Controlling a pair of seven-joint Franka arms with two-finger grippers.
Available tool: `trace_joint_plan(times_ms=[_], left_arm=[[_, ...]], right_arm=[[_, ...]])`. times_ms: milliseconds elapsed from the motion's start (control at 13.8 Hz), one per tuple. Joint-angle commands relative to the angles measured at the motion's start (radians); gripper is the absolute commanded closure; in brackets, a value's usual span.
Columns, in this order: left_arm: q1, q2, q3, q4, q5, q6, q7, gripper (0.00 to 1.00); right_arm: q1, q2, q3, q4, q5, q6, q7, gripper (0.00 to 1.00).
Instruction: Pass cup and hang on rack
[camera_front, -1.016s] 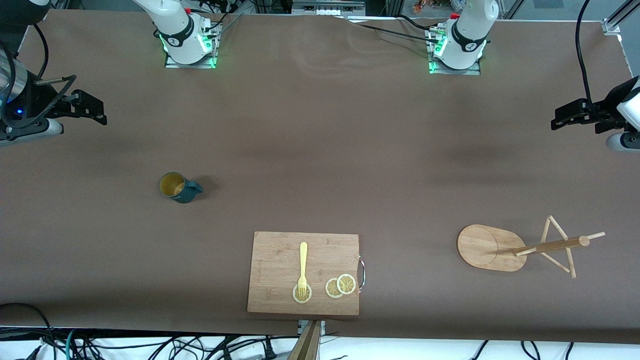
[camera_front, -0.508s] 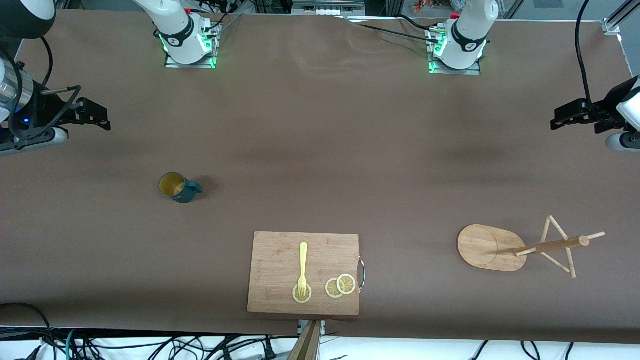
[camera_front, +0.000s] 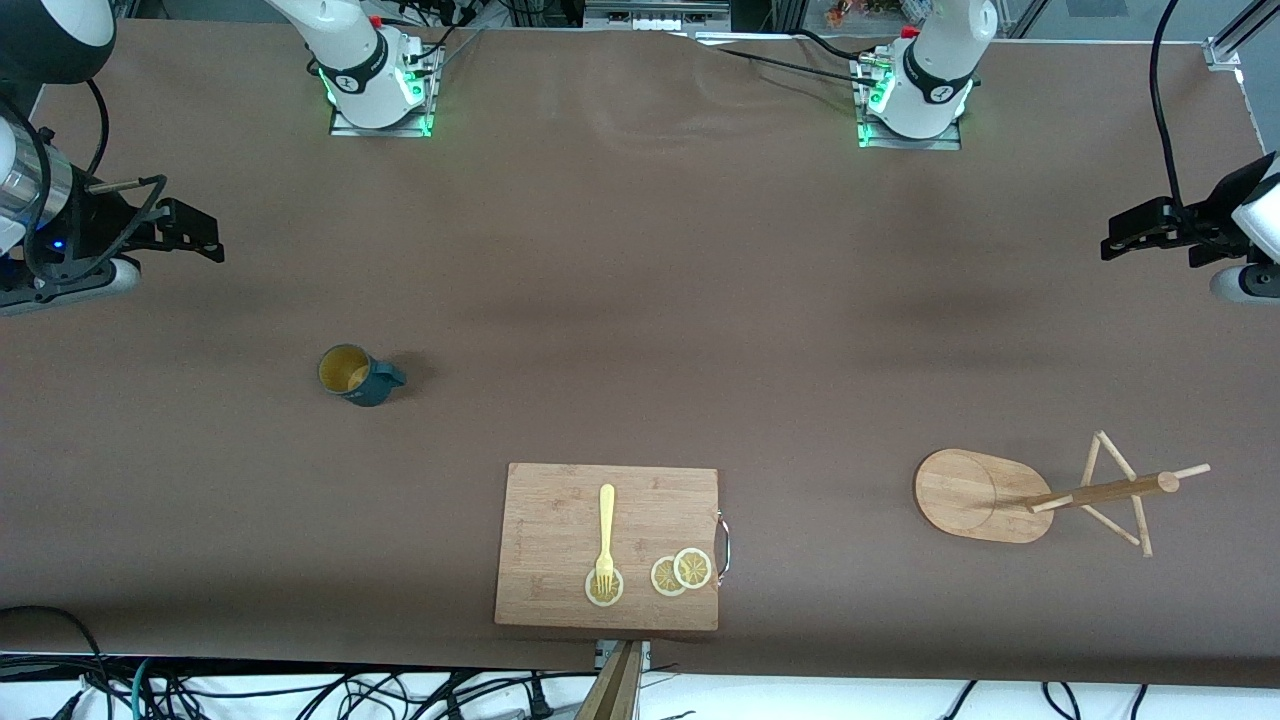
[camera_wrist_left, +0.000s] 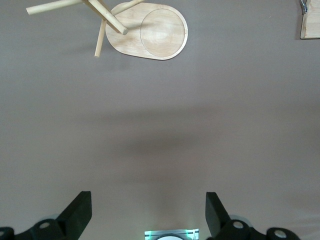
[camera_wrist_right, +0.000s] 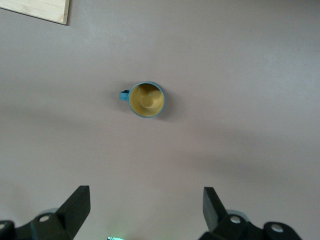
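Front view
Cup (camera_front: 357, 375): a small dark teal cup, yellow inside. It stands upright on the brown table (camera_front: 640, 300), toward the right arm's end, with its handle pointing to the middle of the table.
Rack (camera_front: 1040, 495): a light wooden cup tree. It stands toward the left arm's end, well apart from the cup (the pole looks slanted from this high camera).
Board (camera_front: 560, 510): a wooden cutting board, nearer to the camera than the cup, between the cup and the rack.
On the board: a yellow fork (camera_front: 605, 535) and lemon slices (camera_front: 680, 572). The fork's tip lies on one slice.
Right gripper (camera_front: 195, 232): up over the table at the right arm's end. It holds nothing.
Left gripper (camera_front: 1125, 235): up over the table at the left arm's end. It holds nothing.

Left wrist view
Left gripper (camera_wrist_left: 148, 212): the two fingers (camera_wrist_left: 80, 212) are spread wide, with only bare table between them.
Rack (camera_wrist_left: 150, 32): the oval base and some pegs show.

Right wrist view
Right gripper (camera_wrist_right: 145, 210): fingers (camera_wrist_right: 77, 207) spread wide, nothing between them.
Cup (camera_wrist_right: 146, 100): seen from above, not touched.
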Motion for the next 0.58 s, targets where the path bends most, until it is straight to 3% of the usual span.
trace_joint_plan(times_ms=[0,290,508], left_arm=[[0.005,0.018,0.000,0.030,0.012,-0.004,-0.006,0.00],[0.006,0.018,0.000,0.030,0.012,-0.004,-0.003,0.00],[0.006,0.018,0.001,0.030,0.013,-0.004,-0.003,0.00]], right_arm=[[-0.004,-0.019,0.001,-0.017,-0.001,0.001,-0.001,0.00],[-0.004,-0.015,0.001,-0.026,-0.001,0.015,0.001,0.00],[-0.004,-0.014,0.001,-0.090,-0.001,0.094,0.001,0.00]])
